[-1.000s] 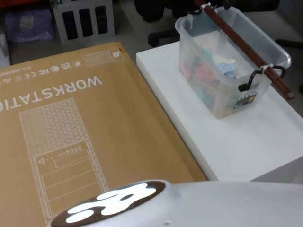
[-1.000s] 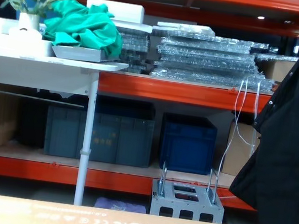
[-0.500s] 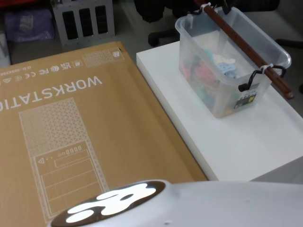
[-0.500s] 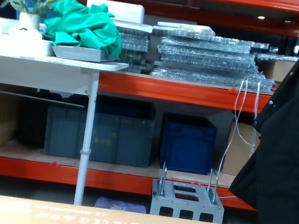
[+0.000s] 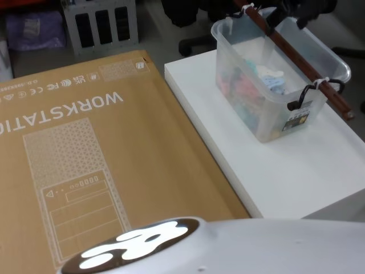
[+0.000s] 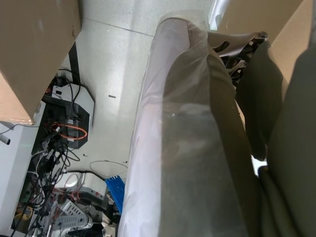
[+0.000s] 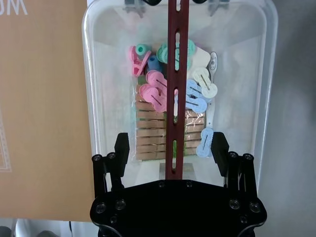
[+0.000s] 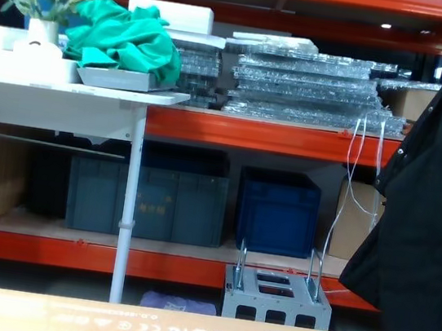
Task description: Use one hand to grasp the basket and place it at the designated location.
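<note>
The basket (image 5: 251, 117) (image 7: 89, 74) sits toward the far right of the white bench (image 5: 285, 171) and holds pastel plastic clips (image 7: 153, 91) and wooden pegs (image 7: 150, 136). Since half a second ago the right gripper (image 5: 291, 14) (image 7: 170, 143) has come in over the basket's far end. Its jaws are spread wide on either side of the reddish handle (image 5: 296, 57) (image 7: 173, 74). The bench in front of the basket is bare, and a cardboard box (image 5: 85, 160) lies along its left edge.

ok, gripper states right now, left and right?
Left gripper: cannot tell.
Right gripper: open, holding nothing, fingers either side of the handle.
</note>
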